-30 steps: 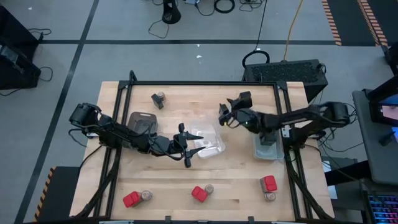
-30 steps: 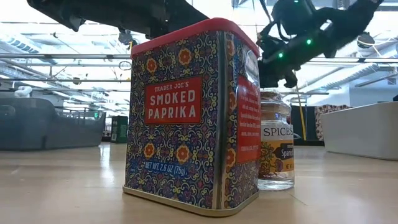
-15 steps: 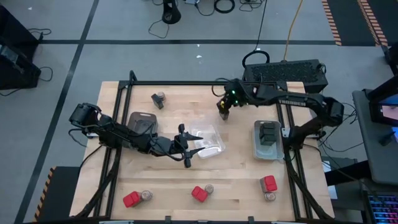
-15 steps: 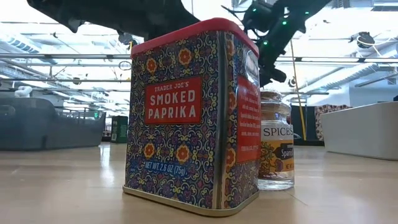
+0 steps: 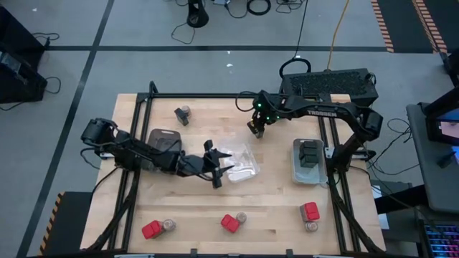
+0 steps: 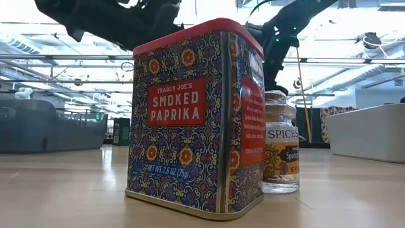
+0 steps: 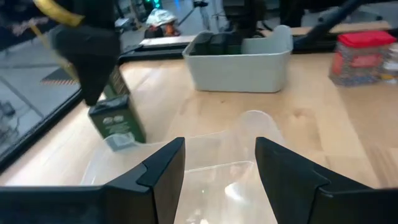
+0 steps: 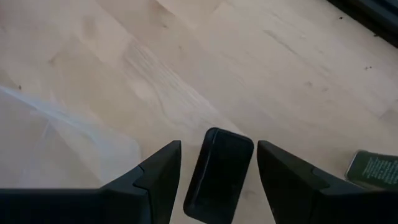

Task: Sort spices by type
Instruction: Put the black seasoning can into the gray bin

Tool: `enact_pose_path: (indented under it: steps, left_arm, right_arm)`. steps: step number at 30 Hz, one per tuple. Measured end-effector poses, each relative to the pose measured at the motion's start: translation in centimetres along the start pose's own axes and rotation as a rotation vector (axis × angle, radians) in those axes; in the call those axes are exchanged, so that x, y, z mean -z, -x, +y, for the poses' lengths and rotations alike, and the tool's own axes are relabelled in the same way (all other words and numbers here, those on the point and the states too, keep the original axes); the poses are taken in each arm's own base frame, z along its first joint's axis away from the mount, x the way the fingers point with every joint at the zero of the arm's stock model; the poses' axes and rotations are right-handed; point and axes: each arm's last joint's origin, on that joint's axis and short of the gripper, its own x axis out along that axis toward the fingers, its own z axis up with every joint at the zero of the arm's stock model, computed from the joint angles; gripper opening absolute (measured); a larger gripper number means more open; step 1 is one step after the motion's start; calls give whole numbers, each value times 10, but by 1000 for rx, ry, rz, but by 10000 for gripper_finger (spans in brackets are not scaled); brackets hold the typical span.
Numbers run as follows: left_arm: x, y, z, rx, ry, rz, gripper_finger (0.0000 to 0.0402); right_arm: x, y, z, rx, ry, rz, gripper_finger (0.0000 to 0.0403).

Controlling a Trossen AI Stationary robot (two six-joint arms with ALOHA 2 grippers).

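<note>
Pale wood tabletop [image 5: 280,201] carries three trays, and the sorting is midway: the grey tray [image 5: 320,172] at the right edge already holds black boxes [image 5: 308,153], while red boxes and jars wait in pairs along the near edge. The right gripper [image 5: 256,129] hangs over the far half of the table, just beyond the clear tray [image 5: 247,166], with a black box [image 8: 217,174] on the table below its fingers [image 8: 155,171]. The fingers stand partly spread, above the box, and are not yet pinching it. A second dark box with a green label [image 8: 373,168] sits just beside it. The box below shows its lid end-on to the wrist camera, so its long axis likely runs upright along the gripper's approach, broad faces toward the fingers. The step in hand looks like picking up this black box; the next move calls for a firm grip, a straight lift and a carry over the grey tray's wall. The left gripper [image 7: 217,155] waits over the clear tray, fingers partly apart and empty.
</note>
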Motion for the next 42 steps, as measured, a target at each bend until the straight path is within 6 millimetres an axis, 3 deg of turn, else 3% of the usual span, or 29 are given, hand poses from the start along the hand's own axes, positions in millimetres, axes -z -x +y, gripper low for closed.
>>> enact_pose_path:
  steps: [21, 30, 42]
  left_arm:
    - [2, -2, 3, 26, 20, 26, 202]
    - [2, -2, 3, 27, 22, 24, 202]
    - [2, -2, 3, 27, 21, 24, 202]
  right_arm:
    - [3, -1, -1, -6, 72, 40, 194]
    - [7, -20, -1, 20, 32, 96, 194]
    - [9, -21, -2, 29, 32, 115, 187]
